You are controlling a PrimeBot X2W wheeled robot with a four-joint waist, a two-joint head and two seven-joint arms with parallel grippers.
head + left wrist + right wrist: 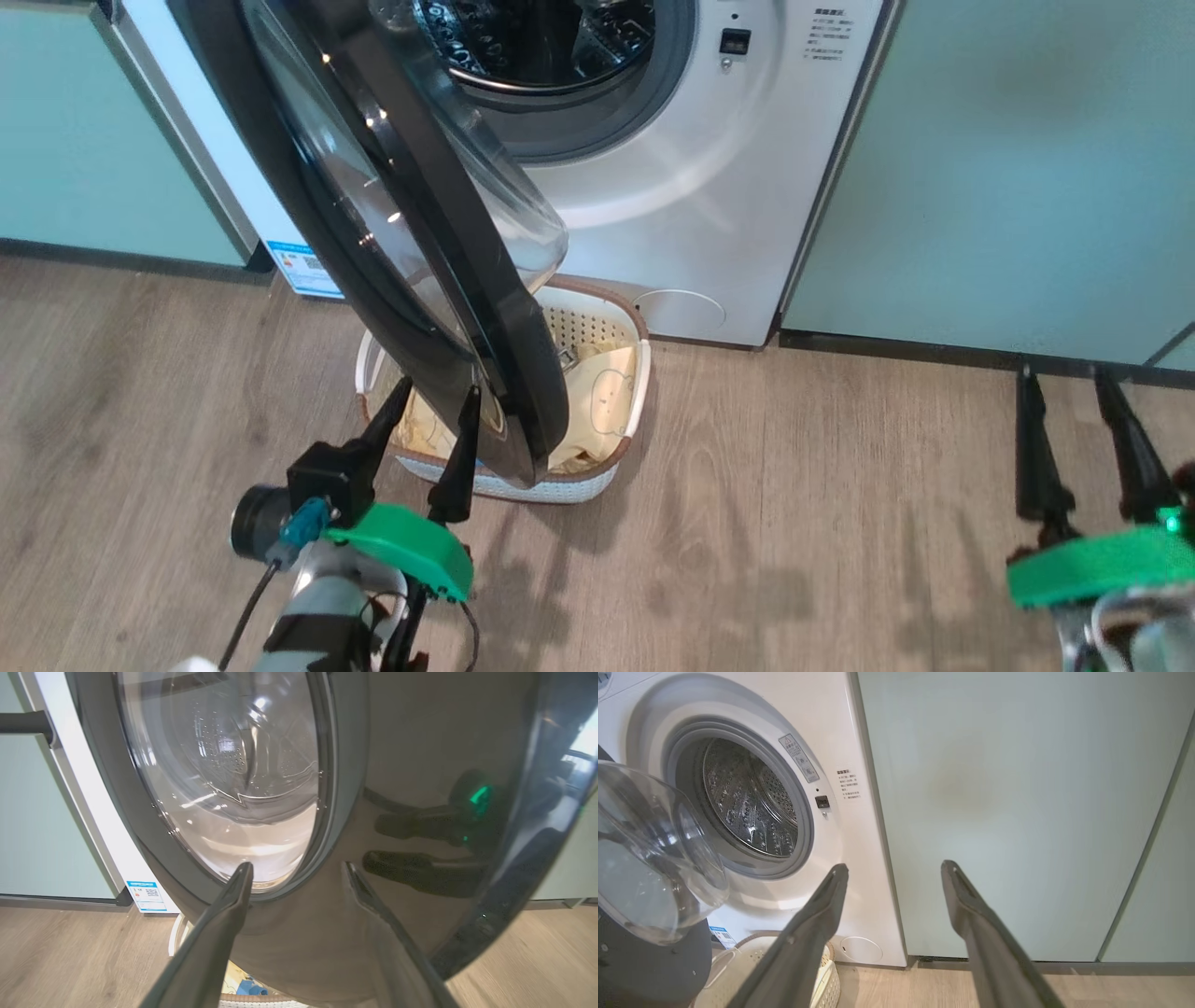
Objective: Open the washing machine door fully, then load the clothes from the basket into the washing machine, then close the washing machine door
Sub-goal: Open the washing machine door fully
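Note:
The washing machine door stands about half open, its black rim swung out over the basket on the floor. Pale yellow clothes lie in the basket, partly hidden by the door. The white washing machine shows its steel drum. My left gripper is open, fingertips right at the door's outer face near its lower edge. My right gripper is open and holds nothing, low at the right, apart from the machine.
Pale green cabinet doors flank the machine on both sides, with a dark plinth along the floor. Wood-look floor lies open between the two arms and to the basket's right.

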